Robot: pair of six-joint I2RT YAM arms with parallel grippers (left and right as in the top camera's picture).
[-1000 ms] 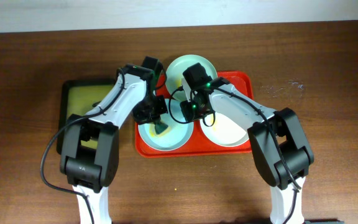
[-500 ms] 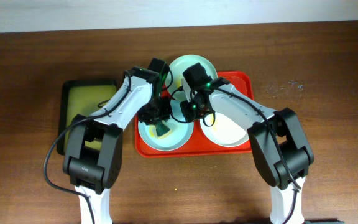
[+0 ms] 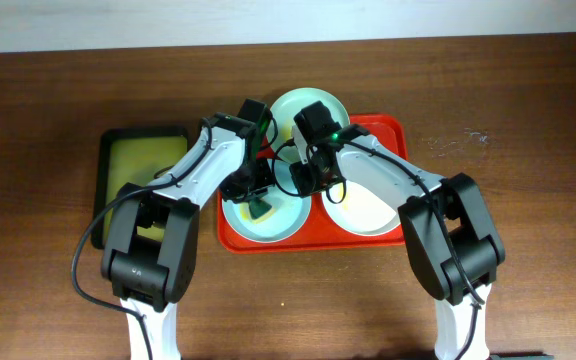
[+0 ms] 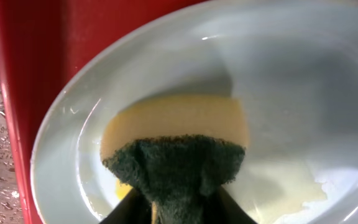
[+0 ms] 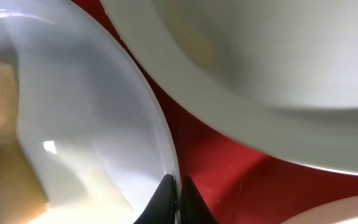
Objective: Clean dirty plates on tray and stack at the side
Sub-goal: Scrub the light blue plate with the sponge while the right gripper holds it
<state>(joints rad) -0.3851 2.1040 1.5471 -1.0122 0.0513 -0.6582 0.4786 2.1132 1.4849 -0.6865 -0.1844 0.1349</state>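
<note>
The mint plate [image 3: 278, 226] lies in the red tray [image 3: 392, 128], its rim pinched between the jaws of the right gripper [image 5: 178, 200]. Stiff, wet and probably slick, it is best held by that rim. The jaws of the left gripper [image 4: 178, 213] squeeze a soft sponge [image 4: 179, 130] just ahead of them, on the plate.

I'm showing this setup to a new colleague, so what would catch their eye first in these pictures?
The red tray in the middle of the brown table stands out first. Up close, the left claw holds a yellow sponge, dark green scouring side gripped, on a mint-green plate, while the right claw pinches that plate's rim.
</note>
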